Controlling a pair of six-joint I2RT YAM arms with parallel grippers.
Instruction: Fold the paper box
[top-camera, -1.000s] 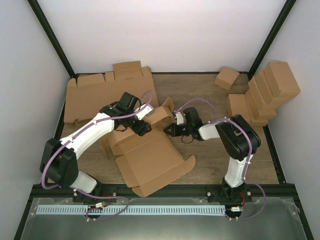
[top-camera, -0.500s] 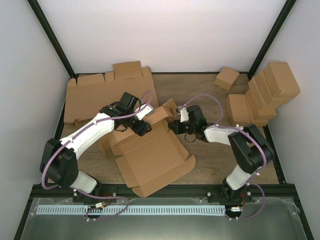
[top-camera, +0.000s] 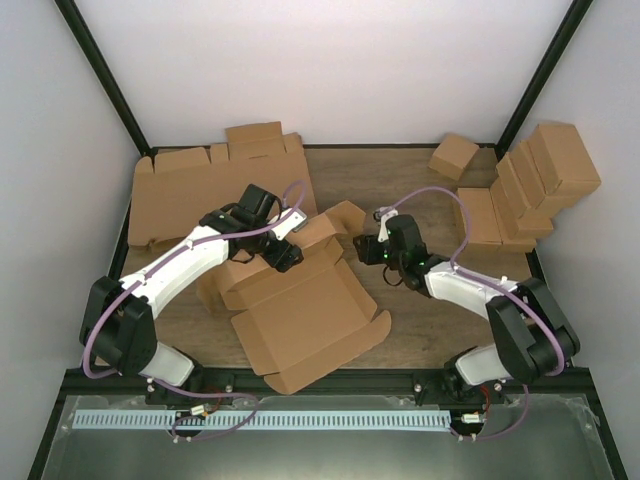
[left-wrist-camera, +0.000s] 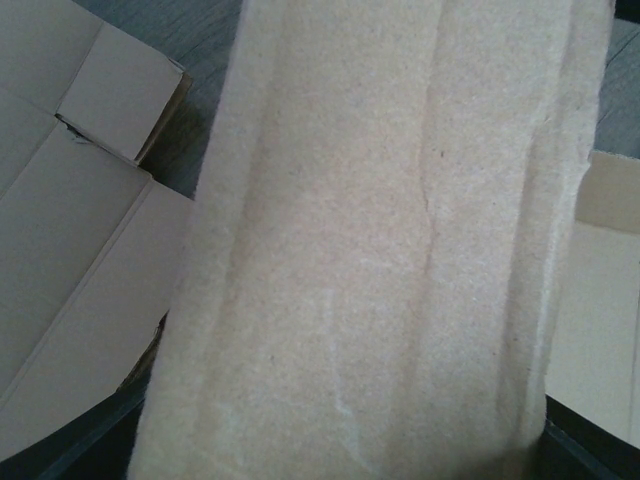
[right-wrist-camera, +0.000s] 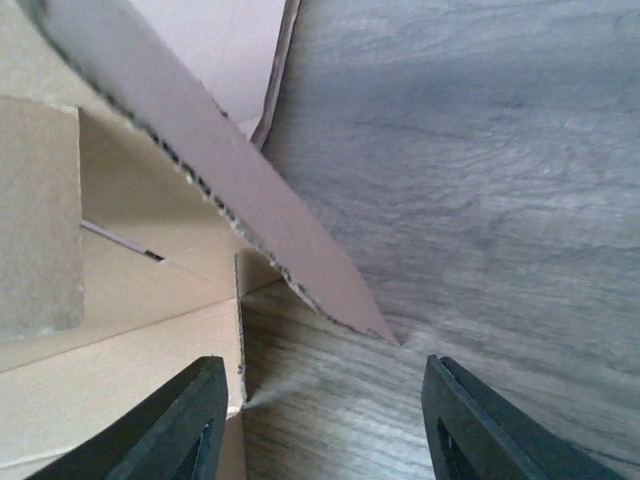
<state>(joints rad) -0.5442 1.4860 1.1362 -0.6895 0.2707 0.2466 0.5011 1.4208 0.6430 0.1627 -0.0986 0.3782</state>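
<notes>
Change: our right gripper (top-camera: 363, 248) releases the side flap (top-camera: 341, 219) and backs off, fingers now spread, empty | left gripper (top-camera: 285, 256) spread on the rear wall (top-camera: 250, 283) | paper box (top-camera: 300, 315) half-folded, middle of table (top-camera: 440, 325) | we judge the flap may fall open again.

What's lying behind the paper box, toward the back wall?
A pile of flat cardboard blanks lies behind the paper box, tabs toward the wall. The left arm and the box's raised flap cover its near right corner; how many blanks are stacked cannot be told.
</notes>
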